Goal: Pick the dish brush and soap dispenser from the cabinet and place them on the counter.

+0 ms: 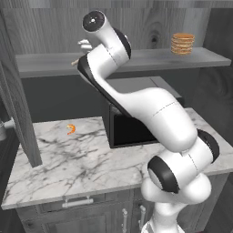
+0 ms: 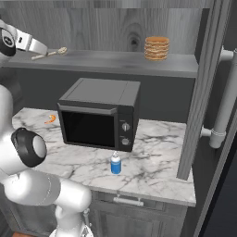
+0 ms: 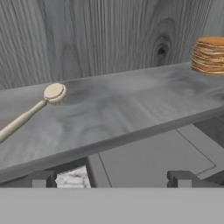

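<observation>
The thin tan wooden dish brush [image 3: 30, 111] with its small round pale head lies flat on the grey inner shelf [image 3: 131, 109] of the dark grey wood-grain cabinet [image 2: 92, 23]; the robot's two-finger gripper [image 3: 111, 178] is up beside the shelf edge, its dark tips spread wide apart with nothing between them; the brush is off to one side of the tips, not touching them; a stack of tan round discs [image 2: 157, 48] sits farther along the same shelf; the small blue soap dispenser [image 2: 115, 164] with a white pump top stands upright on the white marble counter [image 2: 157, 157], just in front of the black microwave [image 2: 99, 113]; a small orange curled thing [image 1: 71, 129] lies on the counter beside the microwave
</observation>
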